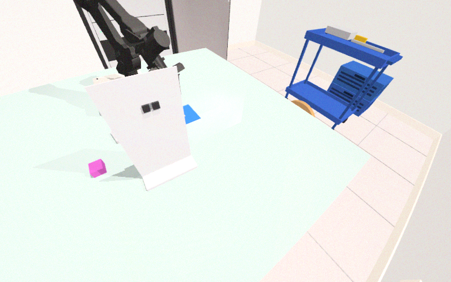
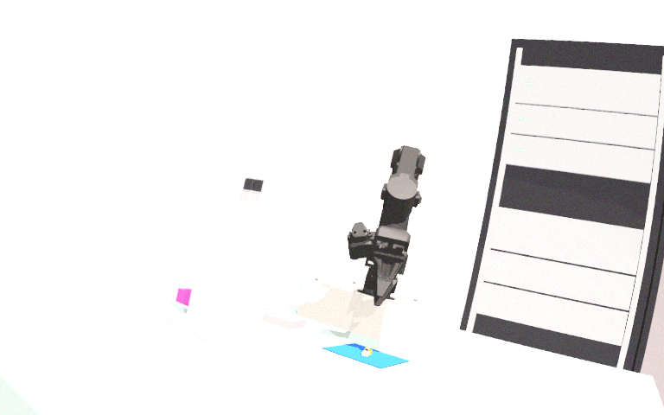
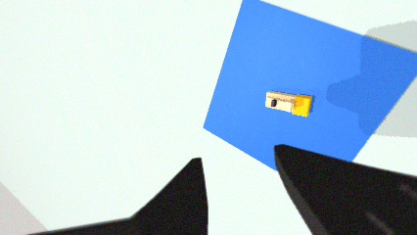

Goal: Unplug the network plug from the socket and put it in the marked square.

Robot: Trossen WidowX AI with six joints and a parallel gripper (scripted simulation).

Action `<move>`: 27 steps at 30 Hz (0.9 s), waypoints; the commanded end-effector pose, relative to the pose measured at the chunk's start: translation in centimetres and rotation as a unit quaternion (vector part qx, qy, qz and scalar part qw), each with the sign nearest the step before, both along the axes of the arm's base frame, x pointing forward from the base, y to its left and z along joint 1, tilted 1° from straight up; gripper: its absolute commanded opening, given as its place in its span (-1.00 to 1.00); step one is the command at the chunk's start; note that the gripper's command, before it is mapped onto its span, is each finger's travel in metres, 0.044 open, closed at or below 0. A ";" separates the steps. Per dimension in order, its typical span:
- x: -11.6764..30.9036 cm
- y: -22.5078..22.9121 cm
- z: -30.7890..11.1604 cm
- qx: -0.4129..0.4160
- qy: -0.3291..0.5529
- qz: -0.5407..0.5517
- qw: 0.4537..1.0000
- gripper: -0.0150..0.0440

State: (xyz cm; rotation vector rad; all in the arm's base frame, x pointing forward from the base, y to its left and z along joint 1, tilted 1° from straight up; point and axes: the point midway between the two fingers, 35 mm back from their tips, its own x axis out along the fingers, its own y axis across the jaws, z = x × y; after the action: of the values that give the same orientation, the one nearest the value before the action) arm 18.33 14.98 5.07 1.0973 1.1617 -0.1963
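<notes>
The plug (image 2: 367,352) (image 3: 281,102), cream with a yellow end, lies on its side inside the blue marked square (image 1: 192,117) (image 2: 384,361) (image 3: 245,59). Nothing touches it. My gripper (image 2: 378,302) (image 3: 238,161) is partly open and empty, above the table near the square's edge in the wrist view and clear of the plug. In the top view its fingers are mostly hidden behind the panel. The upright white panel (image 1: 151,139) has two dark socket blocks (image 1: 150,107) (image 2: 252,184); in the exterior view the panel blends into the bright background.
A magenta cube (image 1: 97,168) (image 2: 183,296) sits on the table beside the panel. A beige block (image 2: 325,305) stands behind the square. A blue cart (image 1: 317,96) stands on the floor beyond the table, and a dark-framed rack (image 2: 575,195) stands behind.
</notes>
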 end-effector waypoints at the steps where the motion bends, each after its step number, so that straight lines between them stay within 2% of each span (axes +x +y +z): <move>1: -0.1 0.0 0.7 0.002 -0.001 0.004 1.000 0.04; 17: -0.4 -0.4 2.0 0.000 0.000 0.000 1.000 0.04; 27: 0.0 -0.2 5.2 0.000 0.000 0.001 1.000 0.04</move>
State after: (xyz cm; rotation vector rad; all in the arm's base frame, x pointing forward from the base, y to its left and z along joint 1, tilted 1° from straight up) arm 18.21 14.72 9.05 1.0983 1.1608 -0.2001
